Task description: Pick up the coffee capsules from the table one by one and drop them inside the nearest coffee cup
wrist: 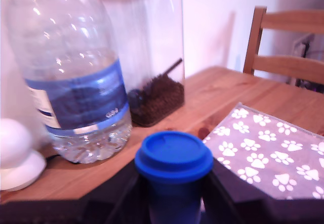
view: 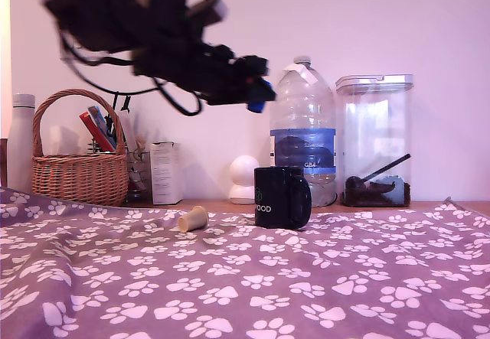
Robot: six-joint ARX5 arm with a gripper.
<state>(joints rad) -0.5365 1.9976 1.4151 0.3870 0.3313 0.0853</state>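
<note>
Above the black coffee cup (view: 282, 197), the blue capsule (wrist: 173, 169) is held between the jaws of the raised gripper (view: 256, 98). On the table (view: 321, 278), the beige capsule (view: 193, 219) is seen lying on its side, at the exterior view's left of the cup.

A bright blue capsule (wrist: 173, 159) is sitting clamped high above the paw-print table (view: 321, 278), while a beige capsule (view: 193, 220) is lying on its side to the exterior view's left of the upright glossy black mug (view: 282, 197).
</note>
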